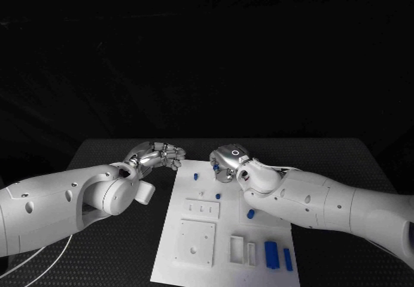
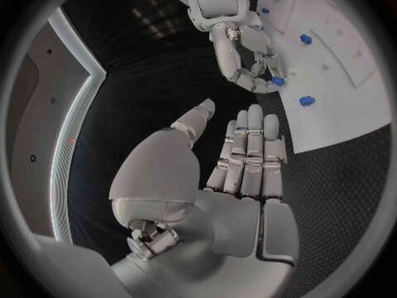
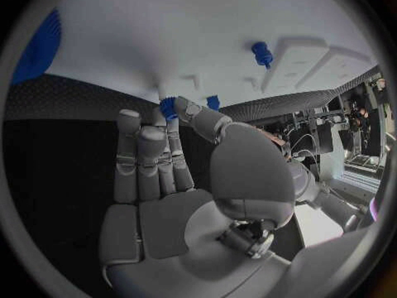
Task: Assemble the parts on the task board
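The right hand (image 1: pixel 228 160) sits over the far end of the task board (image 1: pixel 200 263), pinching a small blue part (image 3: pixel 169 106) between thumb and a fingertip. The left hand (image 2: pixel 240 159) hovers off the board's far left corner above the bench (image 1: pixel 112 263), fingers straight and side by side, thumb apart, holding nothing.

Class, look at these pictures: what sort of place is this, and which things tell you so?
Probably a robotics lab or test bench. A white task board with small blue parts lies on a black table, and two robot hands, left and right, work over it.
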Robot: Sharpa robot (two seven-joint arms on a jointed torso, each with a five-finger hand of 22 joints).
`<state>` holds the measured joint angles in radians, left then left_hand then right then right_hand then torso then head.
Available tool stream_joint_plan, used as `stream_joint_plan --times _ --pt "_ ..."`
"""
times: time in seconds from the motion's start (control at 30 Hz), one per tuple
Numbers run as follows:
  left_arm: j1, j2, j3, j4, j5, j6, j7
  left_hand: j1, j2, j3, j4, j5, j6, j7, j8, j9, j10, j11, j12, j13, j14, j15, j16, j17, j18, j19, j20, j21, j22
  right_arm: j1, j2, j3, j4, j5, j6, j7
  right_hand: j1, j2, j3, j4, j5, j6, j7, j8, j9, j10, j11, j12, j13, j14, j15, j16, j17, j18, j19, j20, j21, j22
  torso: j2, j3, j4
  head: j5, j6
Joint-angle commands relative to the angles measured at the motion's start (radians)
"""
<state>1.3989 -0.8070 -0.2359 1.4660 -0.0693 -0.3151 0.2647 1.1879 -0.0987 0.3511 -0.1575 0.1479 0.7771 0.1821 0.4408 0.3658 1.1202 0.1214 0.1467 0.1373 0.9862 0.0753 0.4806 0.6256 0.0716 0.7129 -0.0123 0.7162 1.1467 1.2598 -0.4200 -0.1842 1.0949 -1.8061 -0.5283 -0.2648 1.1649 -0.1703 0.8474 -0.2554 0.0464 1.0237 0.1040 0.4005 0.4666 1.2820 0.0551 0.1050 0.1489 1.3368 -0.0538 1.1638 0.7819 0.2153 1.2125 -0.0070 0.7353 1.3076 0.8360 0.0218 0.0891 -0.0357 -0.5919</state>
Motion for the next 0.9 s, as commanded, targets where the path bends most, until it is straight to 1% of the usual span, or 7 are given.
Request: stream_joint_plan --times 0.03,0.27,0.37,0.5,0.6,0.77,0.9 --pt "0.002 0.0 0.001 0.001 -0.005 0.006 0.007 -0.009 0.002 0.002 -0.006 -0.005 -0.007 -0.003 -0.006 0.001 -0.003 0.003 -0.004 0.001 0.002 0.006 -0.006 0.001 0.01 -0.006 -0.005 0.007 -0.001 -0.007 -0.005 -0.005 -0.004 -0.017 0.044 -0.028 0.011 -0.004 0.009 0.0 0.002 0.007 0.0 0.003 0.002 0.061 -0.013 0.002 0.037 -0.014 -0.016 0.004 -0.001 0.047 0.0 -0.003 0.004 0.019 0.0 -0.0002 0.0009 -0.002 0.001" --pt "0.002 -0.003 0.001 -0.001 -0.005 0.005 0.006 -0.012 0.001 0.003 -0.008 -0.005 -0.008 -0.003 -0.007 0.002 -0.004 0.003 -0.005 0.002 0.002 0.007 -0.007 0.002 0.01 -0.006 -0.005 0.007 -0.002 -0.007 -0.011 -0.004 0.005 -0.022 0.041 -0.033 0.012 -0.007 0.012 0.001 0.002 0.008 -0.001 0.003 0.003 0.062 -0.013 0.002 0.039 -0.014 -0.017 0.005 -0.002 0.047 0.0 -0.002 0.005 0.019 0.0 -0.0008 0.0014 -0.003 0.002" --pt "0.002 -0.004 0.001 0.0 -0.005 0.005 0.007 -0.013 0.001 0.004 -0.009 -0.006 -0.008 -0.003 -0.007 0.002 -0.004 0.004 -0.006 0.002 0.002 0.007 -0.007 0.003 0.01 -0.006 -0.005 0.008 -0.002 -0.007 -0.01 -0.004 0.0 -0.022 0.042 -0.032 0.012 -0.008 0.013 0.002 0.002 0.008 -0.001 0.003 0.003 0.063 -0.013 0.001 0.039 -0.014 -0.017 0.006 -0.003 0.047 0.0 -0.002 0.005 0.019 0.0 -0.0012 0.0006 -0.003 0.004" --pt "0.002 -0.004 0.001 0.001 -0.005 0.005 0.006 -0.014 0.001 0.005 -0.011 -0.005 -0.008 -0.003 -0.007 0.003 -0.004 0.003 -0.006 0.002 0.003 0.007 -0.008 0.003 0.01 -0.006 -0.005 0.008 -0.002 -0.007 -0.012 -0.004 -0.001 -0.021 0.043 -0.03 0.012 -0.008 0.014 0.003 0.002 0.009 -0.001 0.003 0.004 0.063 -0.013 0.001 0.04 -0.014 -0.017 0.006 -0.003 0.047 0.0 -0.002 0.006 0.019 0.0 -0.001 0.0011 -0.006 0.006" --pt "0.002 -0.003 0.001 0.0 -0.005 0.005 0.006 -0.014 0.002 0.006 -0.011 -0.005 -0.008 -0.003 -0.007 0.003 -0.004 0.003 -0.006 0.002 0.003 0.007 -0.008 0.003 0.01 -0.006 -0.005 0.008 -0.003 -0.007 -0.012 -0.004 0.001 -0.018 0.044 -0.023 0.012 -0.009 0.015 0.003 0.002 0.009 -0.001 0.003 0.004 0.063 -0.013 0.001 0.04 -0.014 -0.017 0.006 -0.003 0.047 0.0 -0.002 0.006 0.019 0.0 -0.001 0.0014 -0.005 0.005" --pt "0.002 -0.004 0.001 -0.001 -0.005 0.005 0.006 -0.015 0.001 0.006 -0.012 -0.005 -0.008 -0.003 -0.007 0.003 -0.004 0.004 -0.007 0.002 0.003 0.007 -0.008 0.004 0.01 -0.006 -0.005 0.009 -0.003 -0.007 -0.01 -0.005 -0.003 -0.019 0.044 -0.027 0.012 -0.009 0.015 0.003 0.002 0.009 -0.001 0.003 0.004 0.063 -0.013 0.001 0.04 -0.014 -0.017 0.006 -0.003 0.047 0.0 -0.002 0.006 0.019 0.0 0.0003 0.0011 -0.002 0.006" --pt "0.002 -0.004 0.001 -0.001 -0.005 0.005 0.006 -0.017 0.001 0.008 -0.013 -0.005 -0.009 -0.003 -0.007 0.003 -0.004 0.004 -0.007 0.002 0.003 0.007 -0.009 0.004 0.01 -0.007 -0.005 0.009 -0.003 -0.007 -0.012 -0.005 -0.004 -0.022 0.043 -0.032 0.013 -0.009 0.016 0.004 0.002 0.009 -0.001 0.002 0.004 0.063 -0.013 0.001 0.04 -0.014 -0.017 0.007 -0.004 0.047 0.0 -0.002 0.006 0.019 0.0 -0.0005 0.0014 -0.003 0.007"
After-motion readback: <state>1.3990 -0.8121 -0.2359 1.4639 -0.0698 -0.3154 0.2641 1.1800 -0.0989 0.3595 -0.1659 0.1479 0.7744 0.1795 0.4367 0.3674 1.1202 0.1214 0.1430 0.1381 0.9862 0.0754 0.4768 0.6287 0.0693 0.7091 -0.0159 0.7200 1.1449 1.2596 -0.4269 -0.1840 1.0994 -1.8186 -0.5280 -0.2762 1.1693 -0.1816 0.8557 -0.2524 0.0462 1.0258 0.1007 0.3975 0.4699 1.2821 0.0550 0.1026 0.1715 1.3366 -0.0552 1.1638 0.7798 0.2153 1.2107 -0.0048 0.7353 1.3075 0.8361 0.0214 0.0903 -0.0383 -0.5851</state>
